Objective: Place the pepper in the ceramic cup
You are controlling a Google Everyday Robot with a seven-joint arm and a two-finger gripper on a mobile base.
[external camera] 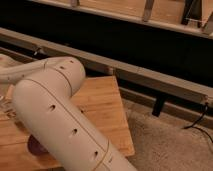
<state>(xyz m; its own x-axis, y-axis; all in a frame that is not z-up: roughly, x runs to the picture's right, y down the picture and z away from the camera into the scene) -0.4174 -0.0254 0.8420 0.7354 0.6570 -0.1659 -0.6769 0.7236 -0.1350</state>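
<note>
Filling the lower left of the camera view, the robot's white arm (55, 115) bent at a thick elbow above the wooden table (107, 107), and its forward link ran away toward the left edge. The gripper lay past that edge or behind the arm, out of sight, so I cannot tell whether it was released, clenched or grasping anything. A sliver of the ceramic cup (35, 145), dark maroon, peeked out under the arm's lower link near the table's front left; the rest of it was covered. The pepper could not be made out anywhere, so its place cannot be told. Behind the table a long grey metal rail (150, 75) crossed the view on a slant in front of a dark recess. To the right, speckled carpet (170, 145) met the table's edge, and a black cable (197, 122) trailed across it near the rail's far end.
</note>
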